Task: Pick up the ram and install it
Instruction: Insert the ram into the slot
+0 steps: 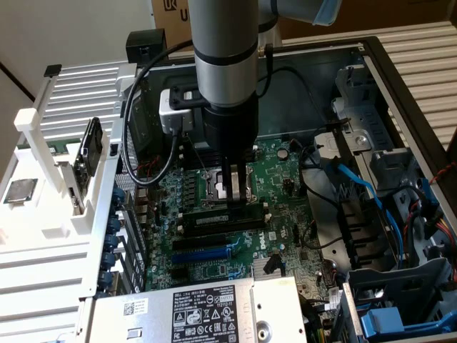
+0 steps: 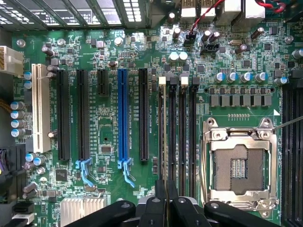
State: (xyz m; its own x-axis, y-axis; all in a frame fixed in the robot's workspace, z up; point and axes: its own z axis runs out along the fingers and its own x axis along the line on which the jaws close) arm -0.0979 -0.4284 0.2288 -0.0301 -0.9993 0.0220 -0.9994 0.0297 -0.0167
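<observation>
Ram edge-on, one end hidden behind hand.

You have the ram, a long thin dark stick, standing on edge in the memory slot farthest from the CPU socket.

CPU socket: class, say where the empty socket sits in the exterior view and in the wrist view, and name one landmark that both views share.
Exterior view: CPU socket at the picture's middle, partly behind the tool.
Wrist view: CPU socket beside the black memory slots, across them from the blue slot.
Shared landmark: the blue slot.
</observation>
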